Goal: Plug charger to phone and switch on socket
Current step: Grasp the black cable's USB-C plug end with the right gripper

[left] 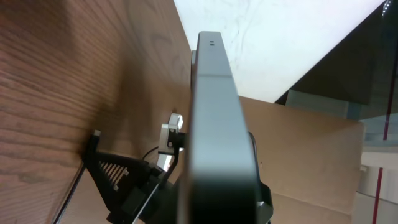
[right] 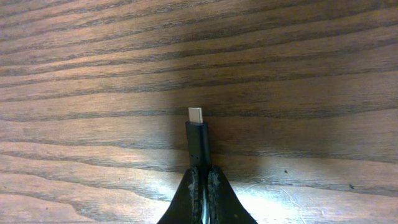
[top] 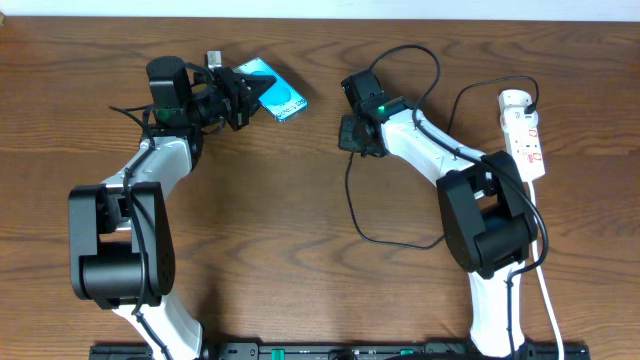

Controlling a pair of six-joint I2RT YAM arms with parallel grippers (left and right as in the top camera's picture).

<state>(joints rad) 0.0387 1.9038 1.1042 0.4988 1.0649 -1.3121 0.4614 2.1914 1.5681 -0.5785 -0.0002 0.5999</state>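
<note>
My left gripper (top: 243, 92) is shut on the phone (top: 275, 92) at the back left and holds it tilted, its cyan screen facing up. In the left wrist view the phone (left: 214, 124) shows edge-on, with two small holes at its far end. My right gripper (top: 352, 133) is shut on the charger (top: 352, 205). Its black connector with a silver tip (right: 198, 137) sticks out past the fingertips (right: 203, 177) over the wood. The charger's black cable loops across the table to the socket (top: 524, 130), a white power strip at the right edge.
A white cord (top: 548, 290) runs from the socket down the right side toward the front. The black cable makes a wide loop (top: 395, 240) in front of the right arm. A cardboard box (left: 311, 149) stands beyond the table edge.
</note>
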